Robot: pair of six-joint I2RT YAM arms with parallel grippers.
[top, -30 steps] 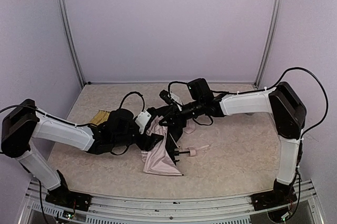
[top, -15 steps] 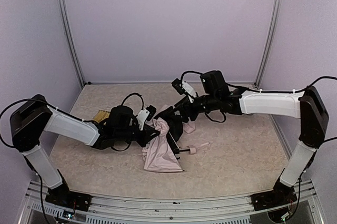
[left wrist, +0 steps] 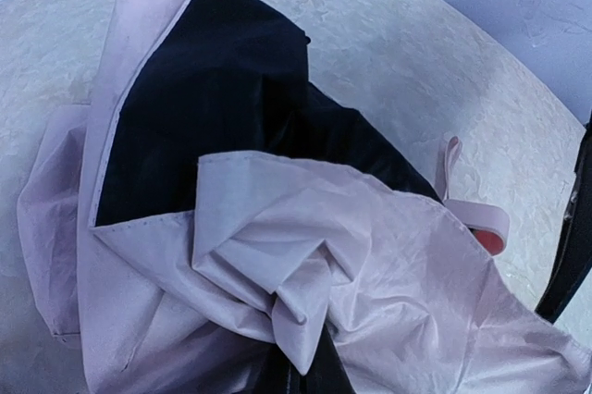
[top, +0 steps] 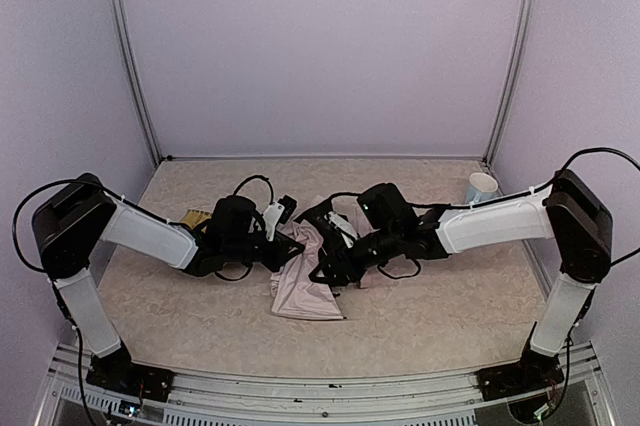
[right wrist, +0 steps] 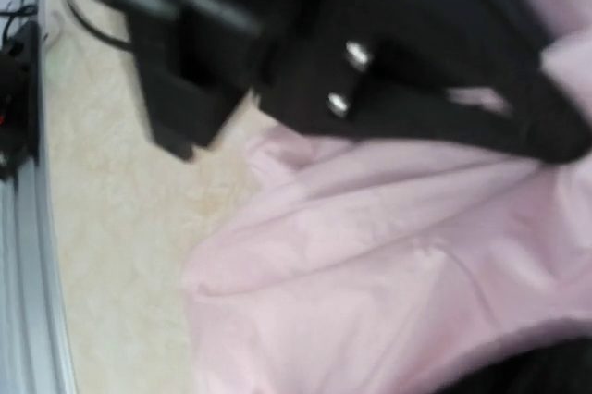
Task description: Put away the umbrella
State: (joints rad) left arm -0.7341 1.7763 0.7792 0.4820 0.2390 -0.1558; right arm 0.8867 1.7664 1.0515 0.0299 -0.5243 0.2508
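**Right arm drops onto the umbrella as the left gripper closes**

Swinging in from the far side over the last second, the right arm now lies low across the table. The right gripper is pressed against the right side of the umbrella. Its move has uncovered a pale blue mug at the far right.

The left gripper, wide a second ago, has closed tight. It pinches a bunched fold of pink fabric on the umbrella's left side.

The right wrist view is blurred. It shows only black gripper parts over pink cloth, so I cannot tell how wide its jaws stand or whether they hold anything.

The umbrella lies crumpled in the middle of the table, pink cloth with its dark lining showing. Its strap trails to the right. A yellow tray sits left of the left gripper.
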